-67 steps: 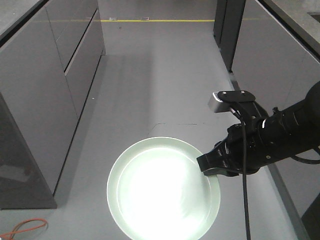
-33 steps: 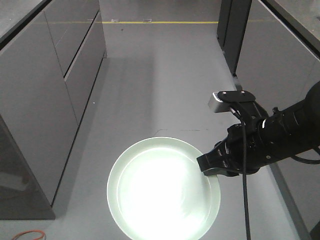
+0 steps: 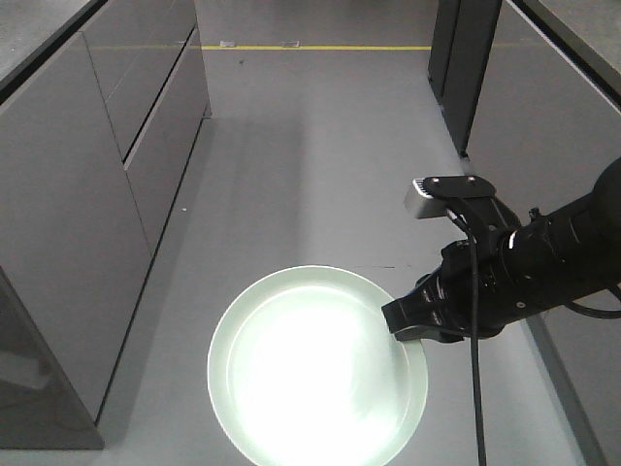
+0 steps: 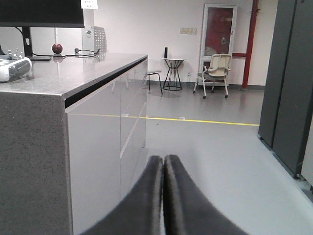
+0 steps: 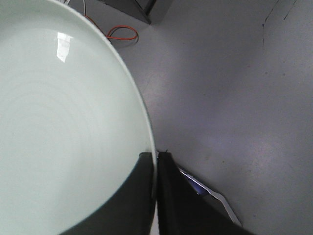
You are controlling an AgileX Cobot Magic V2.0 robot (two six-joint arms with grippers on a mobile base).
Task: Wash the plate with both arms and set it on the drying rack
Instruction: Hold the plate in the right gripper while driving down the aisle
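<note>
A grey floor (image 3: 320, 165) runs between grey cabinets (image 3: 87, 194). Nearest, the plate (image 3: 310, 379) hangs above it, its right rim pinched in the right tool (image 3: 396, 325). The left tool (image 4: 163, 164) is pressed together, empty, facing a far yellow line (image 4: 205, 121).

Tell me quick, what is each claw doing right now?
Left gripper: closed, empty.
Right gripper: closed on the plate rim.
</note>
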